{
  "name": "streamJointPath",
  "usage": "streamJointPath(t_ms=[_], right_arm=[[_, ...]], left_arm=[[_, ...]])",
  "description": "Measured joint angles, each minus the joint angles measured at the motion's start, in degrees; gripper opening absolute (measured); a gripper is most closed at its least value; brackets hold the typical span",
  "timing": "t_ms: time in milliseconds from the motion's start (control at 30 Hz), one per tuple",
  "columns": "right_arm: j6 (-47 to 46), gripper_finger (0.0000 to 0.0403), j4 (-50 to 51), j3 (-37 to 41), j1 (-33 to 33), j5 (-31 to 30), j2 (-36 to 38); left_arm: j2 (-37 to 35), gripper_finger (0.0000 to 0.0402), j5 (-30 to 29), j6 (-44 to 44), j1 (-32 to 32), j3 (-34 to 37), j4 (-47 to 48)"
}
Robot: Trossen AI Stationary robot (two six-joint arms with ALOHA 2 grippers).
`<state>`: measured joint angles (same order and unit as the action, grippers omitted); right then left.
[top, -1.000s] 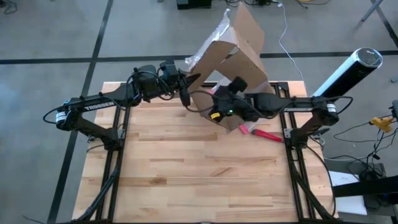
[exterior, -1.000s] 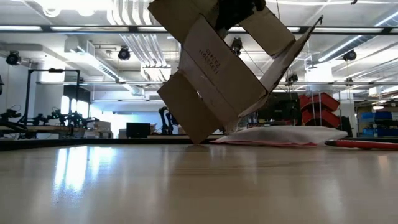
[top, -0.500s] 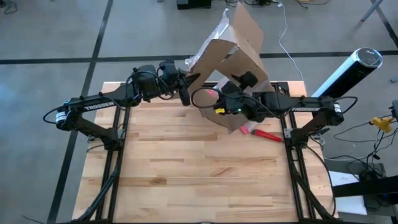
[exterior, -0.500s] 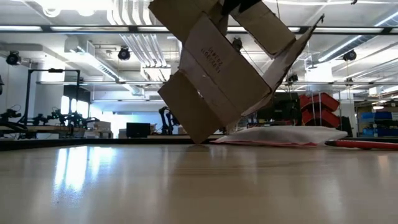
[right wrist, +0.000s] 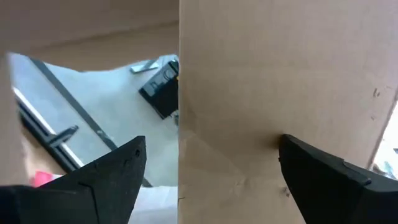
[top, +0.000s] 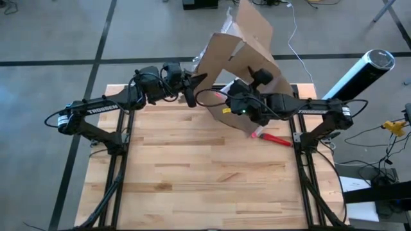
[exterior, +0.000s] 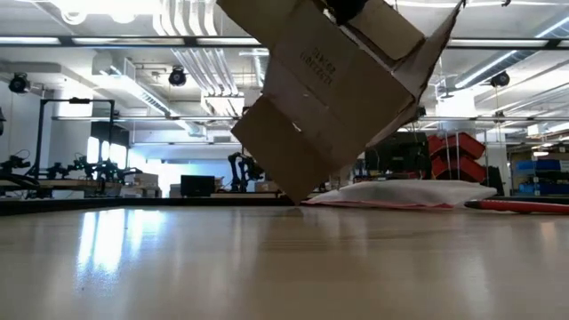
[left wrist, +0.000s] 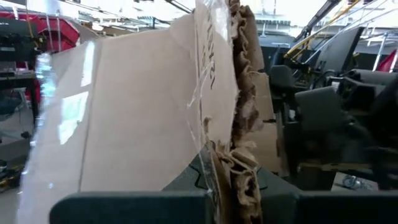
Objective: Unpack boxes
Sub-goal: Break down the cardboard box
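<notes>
The brown cardboard box (top: 241, 58) stands tilted at the table's far middle, flaps open, with one lower corner (exterior: 298, 197) on the table. My left gripper (top: 192, 86) is at the box's left side, shut on a torn, taped flap (left wrist: 211, 93). My right gripper (top: 228, 95) reaches in from the right, open. Its fingers (right wrist: 112, 171) stand either side of a cardboard wall's edge (right wrist: 180, 124). My left gripper pinches the ragged, taped edge of the box's flap (left wrist: 231, 177) between its two fingers. It comes level from the table's left. The box hangs tilted from this hold with its lower corner on the table. Whether my right gripper's fingers touch the cardboard, I cannot tell.
A translucent pink-edged pouch (exterior: 400, 193) lies flat behind the box. A red tool (top: 276, 140) lies to the box's right. A black-and-silver cylinder (top: 359, 72) stands beyond the table's right edge. The near half of the wooden table (top: 205, 186) is bare.
The box has turned a little, its right side rising and its lower corner sliding a little toward the table's right. My right gripper has moved up and toward the far edge along the box. My left gripper has kept its hold.
</notes>
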<state>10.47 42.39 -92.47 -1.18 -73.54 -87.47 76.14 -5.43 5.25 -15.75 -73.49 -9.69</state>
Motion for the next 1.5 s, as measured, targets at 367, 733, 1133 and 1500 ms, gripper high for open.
streamJointPath(t_ms=[367, 733, 1133, 1500], right_arm=[[6.64, 0.0305, -1.16, 0.02, -0.82, -6.3, 0.47], [9.1, 0.028, -1.47, 0.04, -0.7, -11.52, 5.11], [28.64, 0.0267, -26.3, 0.0, -0.58, -9.22, 8.45], [27.89, 0.0276, -32.23, 0.0, 2.28, -1.43, 8.34]], left_arm=[[0.0, 0.0, 0.48, -0.16, 0.0, 0.0, 1.67], [0.0, 0.0, 1.7, -3.03, 0.0, 0.0, 6.0], [0.07, 0.0, 1.67, -5.19, -0.07, 0.0, 8.17], [0.07, 0.0, 0.53, -5.23, -0.25, 0.0, 7.72]])
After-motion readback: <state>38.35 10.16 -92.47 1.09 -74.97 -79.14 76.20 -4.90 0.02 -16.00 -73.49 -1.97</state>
